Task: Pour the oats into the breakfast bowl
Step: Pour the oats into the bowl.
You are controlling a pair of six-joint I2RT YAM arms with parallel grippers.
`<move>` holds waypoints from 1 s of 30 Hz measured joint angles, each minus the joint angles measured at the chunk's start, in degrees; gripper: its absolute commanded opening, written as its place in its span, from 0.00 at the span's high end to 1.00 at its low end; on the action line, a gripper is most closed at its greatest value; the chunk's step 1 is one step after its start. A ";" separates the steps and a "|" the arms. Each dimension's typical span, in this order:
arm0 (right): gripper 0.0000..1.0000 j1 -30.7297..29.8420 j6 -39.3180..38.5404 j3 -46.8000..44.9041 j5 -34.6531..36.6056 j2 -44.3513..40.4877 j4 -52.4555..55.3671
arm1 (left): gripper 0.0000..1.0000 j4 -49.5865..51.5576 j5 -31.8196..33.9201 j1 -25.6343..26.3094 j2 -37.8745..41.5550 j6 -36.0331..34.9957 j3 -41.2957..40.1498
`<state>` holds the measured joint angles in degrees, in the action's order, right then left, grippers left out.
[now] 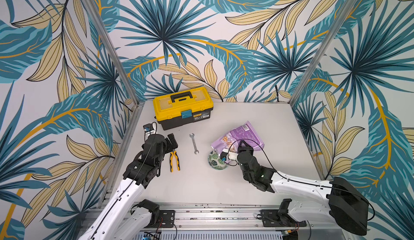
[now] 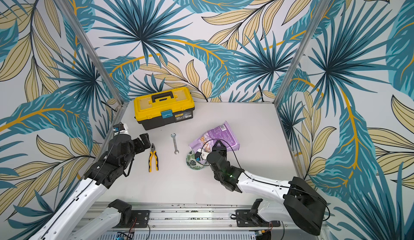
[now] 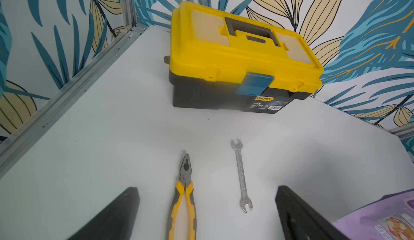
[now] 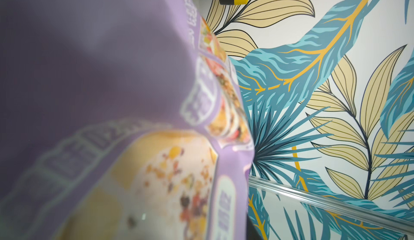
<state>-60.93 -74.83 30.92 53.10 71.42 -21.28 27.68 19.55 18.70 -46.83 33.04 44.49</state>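
Left pincer: my left pincer [image 3: 207, 190] hangs over the left part of the worktop [image 1: 201, 187], jaws spread as wide as they go, with nothing between them.
Under the left pincer: the yellow-handled pliers [image 1: 174, 160] lie flat on the worktop, nose pointing to the back wall; the left wrist view shows their handles between my two fingers, and I cannot tell how high above them I am.
Right pincer: my right pincer [image 1: 245, 146] is closed onto the middle of the lilac pouch [image 1: 242, 133], its black fingers pressed into the foil.
Pouch: it is tipped on a slant, its far end high and toward the right wall, its low end down at the far rim of the breakfast bowl [image 1: 216, 162]. In the right wrist view it fills most of the frame as a purple blur with fruit pictures.
Breakfast bowl: it stands on the worktop right of centre, just in front of the pouch, white with green leaves; my right wrist covers part of it in both top views.
Oats: I cannot tell whether any flakes lie in the bowl.
Wrench: a silver wrench [image 1: 194, 143] lies between the pliers and the bowl, apart from both.
Toolbox: a yellow toolbox [image 1: 182, 106], lid shut, sits at the back of the worktop.
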 measured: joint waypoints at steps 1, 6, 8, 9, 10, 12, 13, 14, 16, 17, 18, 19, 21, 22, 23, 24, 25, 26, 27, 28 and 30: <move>1.00 -0.15 -1.01 -0.26 0.11 0.24 -0.66 | 0.00 0.00 0.02 0.00 0.00 0.00 0.00; 1.00 -0.37 -5.73 -1.64 1.07 1.57 -4.39 | 0.00 0.00 0.02 0.00 0.00 0.00 0.00; 1.00 -0.46 -8.07 -2.45 1.77 2.21 -6.64 | 0.00 0.00 0.00 0.00 0.00 0.00 0.00; 1.00 -0.55 -9.14 -2.78 2.12 2.47 -7.52 | 0.00 0.00 0.00 0.00 0.00 0.00 0.00; 1.00 -0.63 -9.94 -2.95 2.43 2.64 -8.11 | 0.00 0.02 0.00 0.00 0.00 0.00 0.00; 1.00 -0.83 -11.15 -3.02 2.93 2.78 -8.96 | 0.00 0.02 -0.02 0.00 0.00 0.02 0.00; 1.00 -1.01 -11.65 -3.02 3.21 2.84 -9.62 | 0.00 0.02 -0.02 0.00 0.00 0.02 0.00; 1.00 -1.16 -12.17 -3.02 3.50 2.93 -10.36 | 0.00 0.02 -0.02 0.00 0.00 0.02 0.00; 1.00 -1.53 -13.38 -3.02 4.15 3.34 -12.20 | 0.00 0.02 -0.04 0.00 0.00 0.02 0.00; 1.00 -1.75 -14.08 -3.02 4.57 3.72 -13.31 | 0.00 0.04 -0.02 0.00 0.00 0.02 0.00; 1.00 -1.95 -14.80 -3.02 4.96 4.15 -14.34 | 0.00 0.07 -0.02 0.00 0.00 0.02 0.00; 1.00 -2.16 -15.50 -3.04 5.31 4.61 -15.28 | 0.00 0.09 -0.02 0.00 0.00 0.02 0.00; 1.00 -2.56 -17.07 -3.13 5.75 5.57 -17.25 | 0.00 0.13 -0.04 0.00 0.00 0.02 0.00; 1.00 -2.69 -17.94 -3.30 5.86 6.03 -18.36 | 0.00 0.17 -0.04 0.00 0.00 0.04 0.00; 1.00 -2.80 -18.84 -3.52 5.86 6.38 -19.47 | 0.00 0.24 -0.04 0.00 0.00 0.07 0.00; 1.00 -2.89 -19.80 -3.91 5.88 6.69 -20.79 | 0.00 0.26 -0.07 0.00 0.00 0.09 0.00; 1.00 -2.93 -21.07 -4.46 5.99 6.95 -22.29 | 0.00 0.28 -0.07 0.00 0.00 0.17 0.00; 1.00 -2.99 -22.03 -4.85 6.08 7.15 -23.50 | 0.00 0.31 -0.07 0.00 0.00 0.24 0.00; 1.00 -3.04 -22.97 -5.18 6.27 7.39 -24.68 | 0.00 0.35 -0.07 0.00 0.00 0.28 0.00; 1.00 -3.04 -23.98 -5.46 6.49 7.72 -25.88 | 0.00 0.39 -0.07 0.00 0.00 0.37 0.00; 1.00 -3.10 -25.77 -5.97 6.73 8.22 -28.24 | 0.00 0.39 -0.07 0.00 0.00 0.46 0.00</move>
<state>-64.03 -100.60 24.95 59.83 79.64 -49.52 28.08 19.49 18.70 -46.83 33.50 44.49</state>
